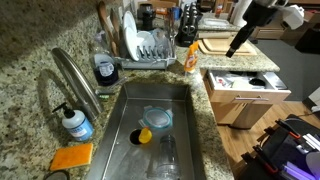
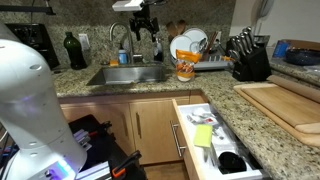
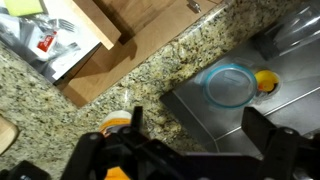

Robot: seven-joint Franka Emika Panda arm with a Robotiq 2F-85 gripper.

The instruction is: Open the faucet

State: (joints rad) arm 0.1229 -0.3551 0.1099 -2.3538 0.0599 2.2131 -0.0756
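Observation:
The faucet is a tall brushed-steel gooseneck that arches over the left rim of the sink. It also shows at the back of the sink in an exterior view. My gripper hangs in the air well to the right of the faucet, above the counter beside the sink, and it also shows in an exterior view. In the wrist view the gripper is open and empty, looking down on the sink's corner. The faucet is out of the wrist view.
A clear soap bottle stands by the faucet base, with an orange sponge nearby. The sink holds a clear bowl and a yellow item. An orange bottle, a dish rack, an open drawer and a knife block are around.

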